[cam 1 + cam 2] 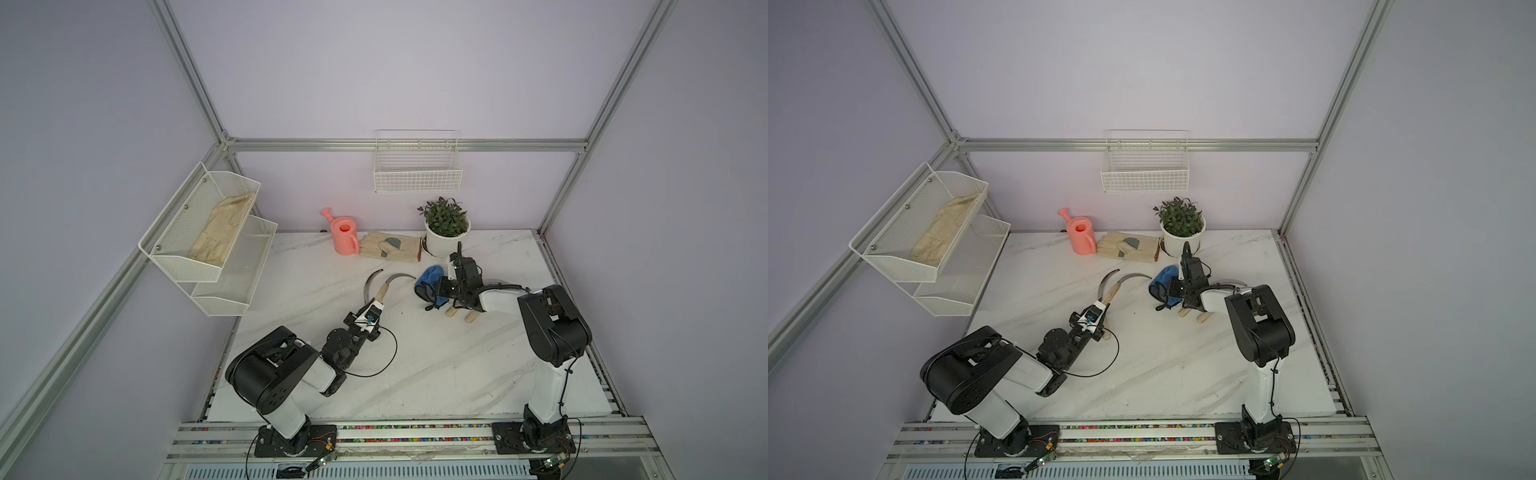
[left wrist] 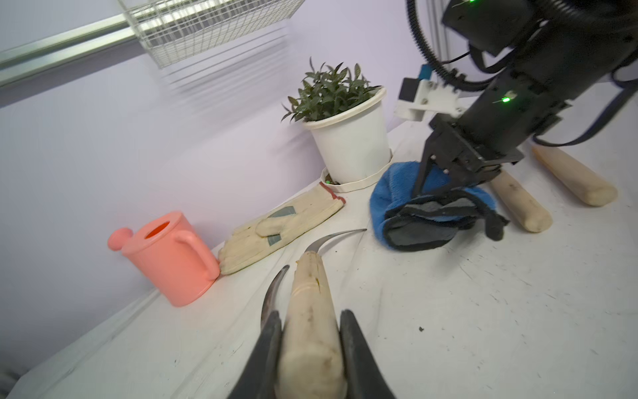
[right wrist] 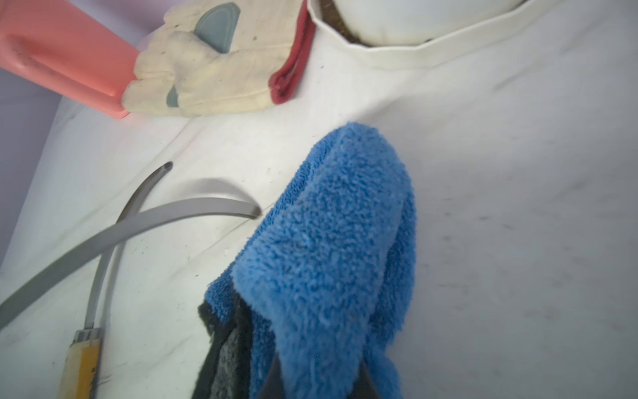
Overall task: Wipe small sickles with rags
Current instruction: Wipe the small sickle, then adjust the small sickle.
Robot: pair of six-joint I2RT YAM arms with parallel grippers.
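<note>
Wooden-handled sickles [image 2: 310, 311] number four, blue rag [image 2: 390, 193] one

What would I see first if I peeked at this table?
The bright blue cloth pinched in the right gripper, near the potted plant at the back. Next, the sickle clamped by its wooden handle in the left gripper, mid-table, its curved blade pointing towards the cloth. Then the pink watering can by the back wall.
</note>
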